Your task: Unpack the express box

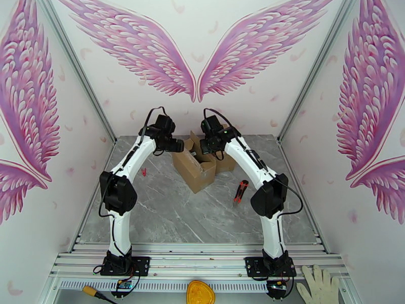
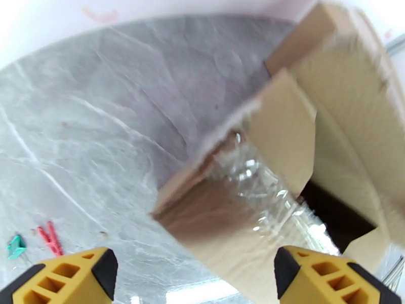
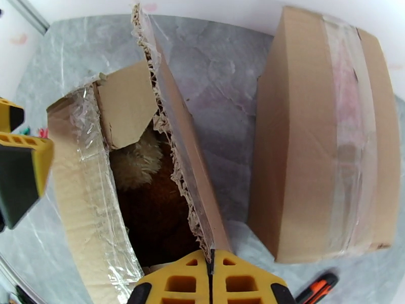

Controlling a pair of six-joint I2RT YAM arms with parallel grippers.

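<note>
- left arm (image 1: 132,159): white rounded links with black joint blocks (image 1: 117,191); a thin black cable (image 1: 152,111) loops over the top.
- right arm (image 1: 253,160): same white links and black joints, also with a black cable beside it.
- bases (image 1: 125,264): flat black plates, one under each arm.
- fingers (image 2: 66,277): yellow plastic with triangle cut-outs, black pads (image 2: 105,267) at the tips.

I'm working in a purpose-built robot recording booth, a lab stall rather than a home or shop. A grey marble-patterned tabletop (image 1: 177,219) is boxed in from nine round to three o'clock by white panel walls (image 1: 202,26) printed with big pink feathered wings (image 1: 147,51) and framed by bare silver aluminium corner posts (image 1: 81,77). At six o'clock the white-and-black left arm (image 1: 117,191) and right arm (image 1: 268,196) are bolted to slotted aluminium rails (image 1: 202,263), with a white fabric work glove (image 1: 319,286) at five o'clock.
</note>
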